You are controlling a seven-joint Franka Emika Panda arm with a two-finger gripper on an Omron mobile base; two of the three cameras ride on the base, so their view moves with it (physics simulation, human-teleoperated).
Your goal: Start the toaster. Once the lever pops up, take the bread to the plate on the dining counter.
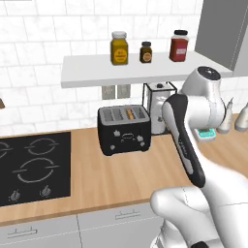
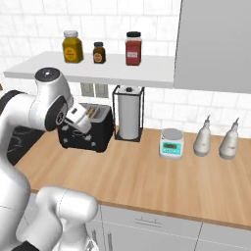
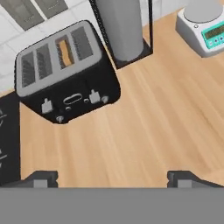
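Note:
The black four-slot toaster (image 1: pixel 123 130) (image 2: pixel 90 128) (image 3: pixel 65 76) stands on the wooden counter against the tiled wall. One tan slice of bread (image 1: pixel 130 114) (image 3: pixel 65 51) sits upright in a slot right of the middle. Two pale levers (image 3: pixel 46 105) show on the toaster's front, with small knobs below them. My gripper (image 3: pixel 113 179) hovers above the counter in front of the toaster, apart from it, open, with its fingertips (image 3: pixel 41 179) wide apart and nothing between them. The plate and the dining counter are out of view.
A paper towel holder (image 1: pixel 160 106) (image 3: pixel 122 26) stands just right of the toaster, then a small scale (image 2: pixel 171 143) and two pale bottles (image 2: pixel 203 137). A black cooktop (image 1: pixel 34 167) lies to the left. A shelf (image 1: pixel 121 70) with three jars hangs above.

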